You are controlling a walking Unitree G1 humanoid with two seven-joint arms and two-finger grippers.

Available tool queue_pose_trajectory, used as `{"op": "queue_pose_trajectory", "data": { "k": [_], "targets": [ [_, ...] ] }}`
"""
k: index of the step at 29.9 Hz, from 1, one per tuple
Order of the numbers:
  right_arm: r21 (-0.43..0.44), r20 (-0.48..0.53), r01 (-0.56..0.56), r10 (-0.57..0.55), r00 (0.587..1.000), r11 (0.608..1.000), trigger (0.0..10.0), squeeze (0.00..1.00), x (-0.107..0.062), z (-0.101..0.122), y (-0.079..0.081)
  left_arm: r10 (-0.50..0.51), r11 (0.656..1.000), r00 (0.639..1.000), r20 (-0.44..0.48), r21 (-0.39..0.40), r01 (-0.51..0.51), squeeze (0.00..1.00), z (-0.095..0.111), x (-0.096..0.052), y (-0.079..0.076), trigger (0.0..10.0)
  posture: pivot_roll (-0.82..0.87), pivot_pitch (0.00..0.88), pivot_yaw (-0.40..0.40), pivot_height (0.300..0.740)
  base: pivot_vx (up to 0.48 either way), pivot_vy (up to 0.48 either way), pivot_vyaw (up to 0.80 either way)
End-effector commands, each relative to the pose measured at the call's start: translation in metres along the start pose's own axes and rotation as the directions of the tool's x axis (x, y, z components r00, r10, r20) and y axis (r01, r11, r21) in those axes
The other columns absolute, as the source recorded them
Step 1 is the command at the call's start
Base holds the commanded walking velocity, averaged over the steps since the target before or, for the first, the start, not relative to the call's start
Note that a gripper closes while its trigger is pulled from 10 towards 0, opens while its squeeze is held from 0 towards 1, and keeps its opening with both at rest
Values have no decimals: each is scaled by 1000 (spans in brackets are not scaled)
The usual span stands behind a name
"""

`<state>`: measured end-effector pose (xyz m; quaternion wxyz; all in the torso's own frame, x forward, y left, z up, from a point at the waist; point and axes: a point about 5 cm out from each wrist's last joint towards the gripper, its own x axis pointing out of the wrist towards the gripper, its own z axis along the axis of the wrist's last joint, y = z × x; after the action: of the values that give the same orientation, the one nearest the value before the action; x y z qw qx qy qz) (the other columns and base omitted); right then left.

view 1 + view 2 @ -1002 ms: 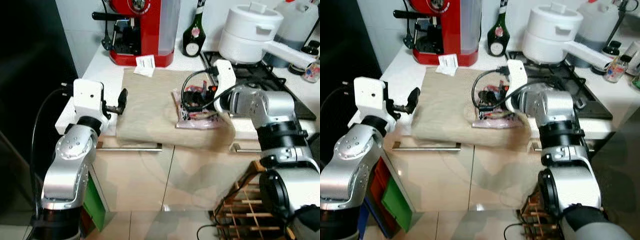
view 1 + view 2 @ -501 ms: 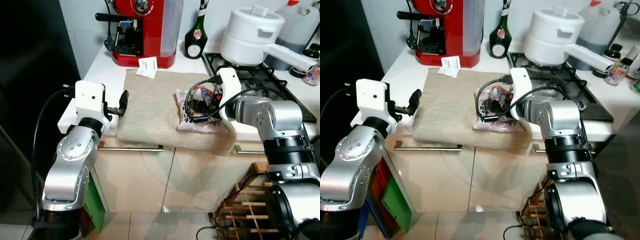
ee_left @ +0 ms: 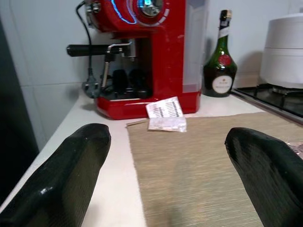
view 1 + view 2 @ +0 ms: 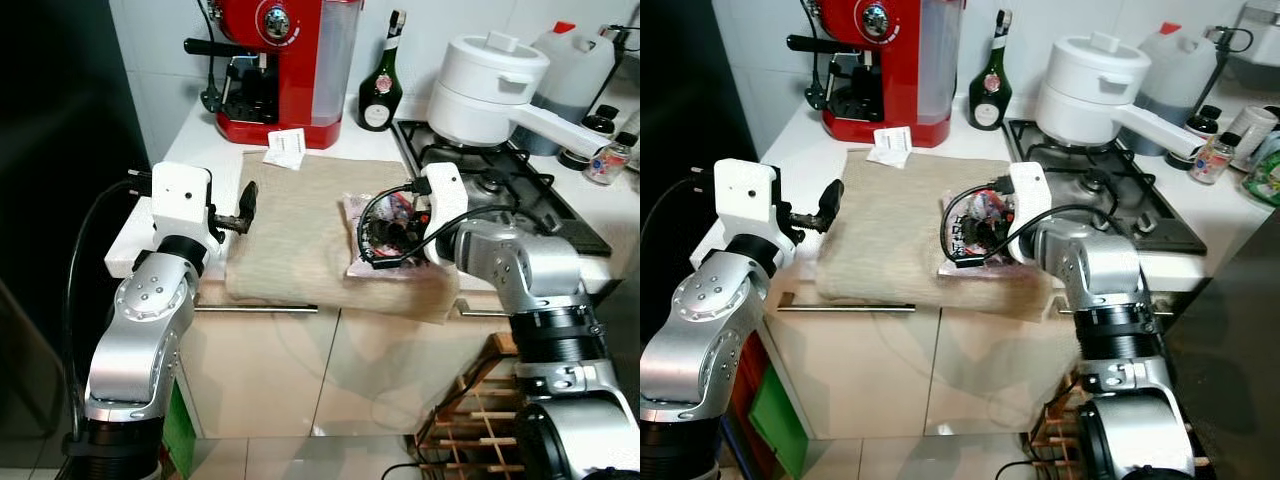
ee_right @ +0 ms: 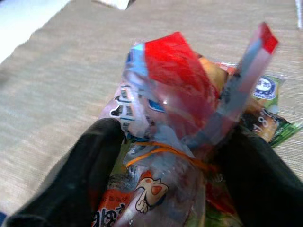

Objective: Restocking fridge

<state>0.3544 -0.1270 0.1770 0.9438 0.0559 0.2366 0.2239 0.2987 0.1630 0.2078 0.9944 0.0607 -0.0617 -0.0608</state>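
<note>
No word or number can be read anywhere. The paper slip (image 3: pixel 164 114) lying on the worktop (image 4: pixel 205 140) at 6 o'clock from the red coffee machine (image 3: pixel 147 52) carries barcode-like black lines, the green bottle (image 3: pixel 219 59) bears a red emblem and a pale oval label with illegible print, and the snack packets (image 5: pixel 175 156) show a cartoon face, a round blue logo and blurred white lettering.

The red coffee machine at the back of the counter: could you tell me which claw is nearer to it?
Left. The left claw hangs over the mat's near-left edge, below the coffee machine; the right claw, open around the snack packet, is farther right.
</note>
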Motion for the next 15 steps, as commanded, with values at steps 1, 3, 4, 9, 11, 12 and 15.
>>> {"op": "queue_pose_trajectory", "data": {
  "k": [1,3,4,9,11,12,15],
  "targets": [
    [70,-133,46,-37,990,996,0,0,11,-42,-9,-3,1000,1000,-23,9,3,0,-4,0,-2,10000,-38,0,-44,740,0,0,0],
    [79,-97,56,-49,994,995,0,0,13,-40,-9,-3,1000,1000,-25,10,3,0,-5,1,-2,10000,-38,0,-44,740,0,0,0],
    [106,-61,66,-60,996,992,0,0,15,-38,-9,-2,1000,1000,-27,10,2,0,-6,1,-3,10000,-37,0,-42,740,0,0,0],
    [83,137,122,-133,982,989,0,0,22,-24,-2,13,1000,1000,-7,0,-13,0,-7,2,-4,10000,-36,0,-28,740,0,0,0],
    [43,267,146,-152,952,988,0,0,22,-10,9,27,1000,999,20,-1,-27,0,-5,4,-4,10000,-39,0,-20,740,0,0,0],
    [43,267,146,-152,952,988,0,0,22,-10,9,27,1000,999,20,-1,-27,0,-5,4,-4,10000,-39,0,-20,740,0,0,0],
    [-40,370,178,-151,917,983,0,0,17,3,15,30,999,999,25,-23,-30,0,-5,6,-4,10000,-46,0,-13,740,0,0,0]
  ]
}}
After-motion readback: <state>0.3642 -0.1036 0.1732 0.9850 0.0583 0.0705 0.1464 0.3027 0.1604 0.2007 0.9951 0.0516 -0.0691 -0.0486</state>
